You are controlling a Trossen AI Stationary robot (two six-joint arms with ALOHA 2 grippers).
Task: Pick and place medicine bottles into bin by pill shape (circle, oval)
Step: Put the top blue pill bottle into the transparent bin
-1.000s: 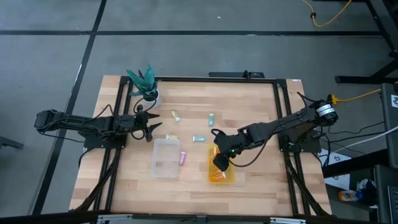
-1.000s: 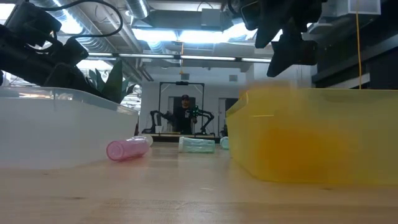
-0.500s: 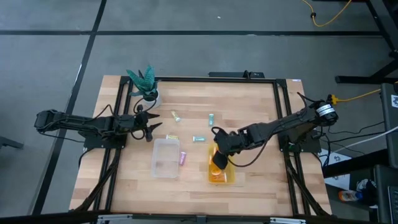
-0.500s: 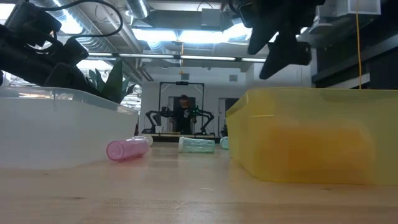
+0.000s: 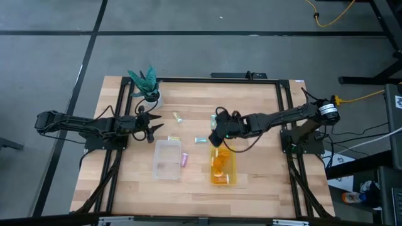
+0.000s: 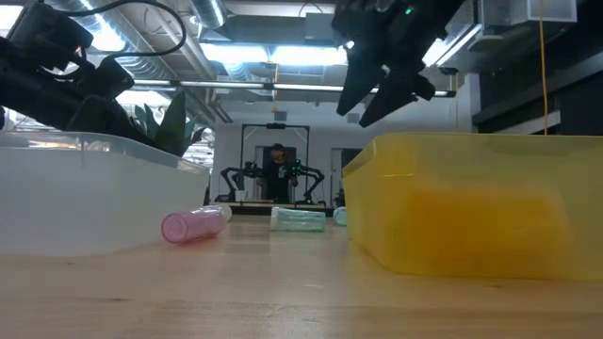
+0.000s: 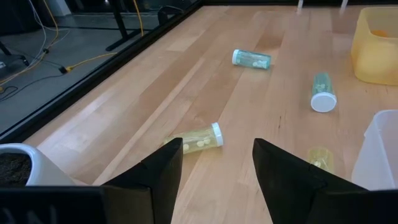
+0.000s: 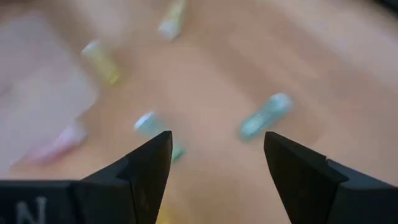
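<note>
1. Over the middle of the desk (image 5: 251, 100), the right tool (image 5: 215, 127) hung above the far end of the yellow bin (image 5: 223, 168), its fingers (image 8: 146, 165) spread apart with nothing between them.
2. Below that tool, the right wrist view showed blurred bottles lying on the wood: a teal one (image 8: 264, 115), a pale green one (image 8: 152, 127), a yellowish one (image 8: 102, 62) and a pink one (image 8: 53, 146).
3. Orange contents lay in the yellow bin, seen from above; single bottles could not be made out there.
4. Left of the yellow bin sat the clear bin (image 5: 168, 158), and the pink bottle (image 5: 184, 159) lay on the desk between the two bins, just beside the clear one.
5. Farther back lay a pale green bottle (image 5: 201, 140) near the right tool, a teal bottle (image 5: 213, 118) beyond it, a yellowish bottle (image 5: 178, 117) farther left, and another yellowish bottle (image 5: 174, 137) just beyond the clear bin.
6. At the left side of the desk, the left tool (image 5: 152, 129) hovered near the potted plant (image 5: 146, 85), its fingers (image 7: 158, 171) apart and holding nothing.
7. From the left wrist, the yellowish bottle (image 7: 198, 139) lay on its side just ahead of those fingers, with a teal bottle (image 7: 252, 59) and a white-capped pale green bottle (image 7: 322, 92) farther off.
8. From desk height, the pink bottle (image 6: 193, 225) and a pale green bottle (image 6: 299, 218) lay on their sides between the bins, and a person (image 6: 277, 174) stood in the room behind.
</note>
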